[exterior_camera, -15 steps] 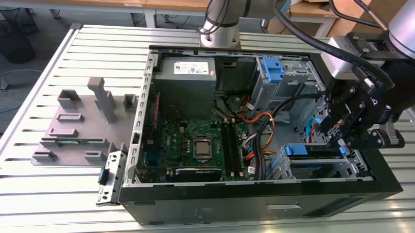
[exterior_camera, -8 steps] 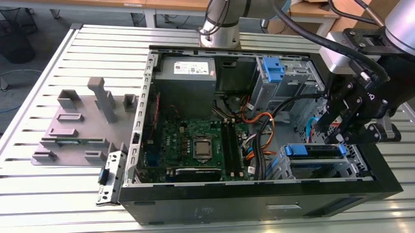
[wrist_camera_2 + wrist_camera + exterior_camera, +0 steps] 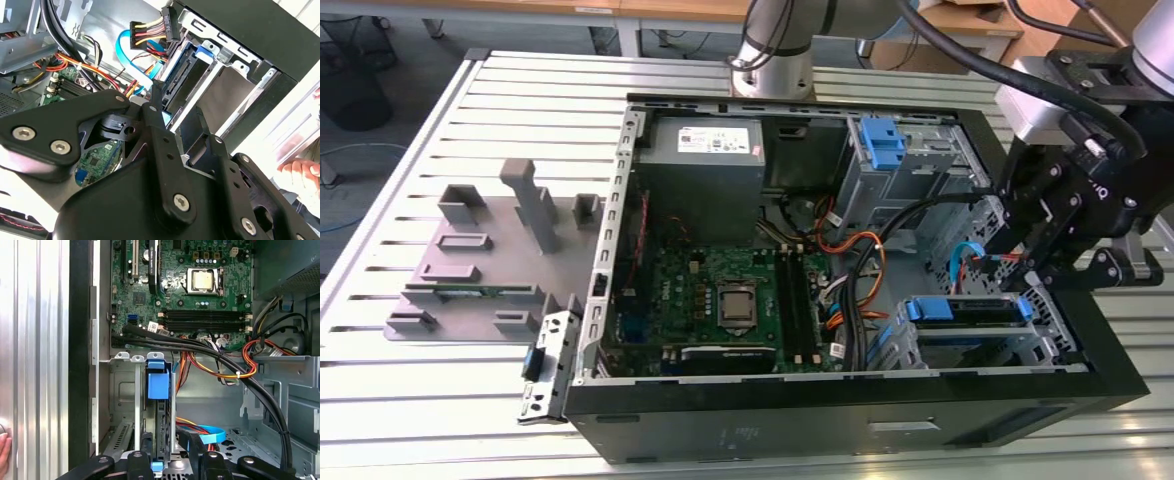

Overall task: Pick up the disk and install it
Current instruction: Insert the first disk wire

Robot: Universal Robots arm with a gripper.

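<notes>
Disk [image 3: 158, 385]: blue-framed, slim, edge-on

Robotics lab: slotted aluminium bench [image 3: 520, 90], opened computer case [image 3: 854, 405], grey fixture [image 3: 480, 262].

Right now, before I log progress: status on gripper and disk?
Gripper at drive cage. Disk sits in cage slot. Cables run close beside.

Open black metal computer case [image 3: 854, 425] lies flat on slatted aluminium worktop [image 3: 400, 400]. Inside: green motherboard [image 3: 694, 290], grey power-supply box [image 3: 700, 185]. Grey plastic fixture plate [image 3: 467, 270] sits beside case, on the exterior view's left.
</notes>
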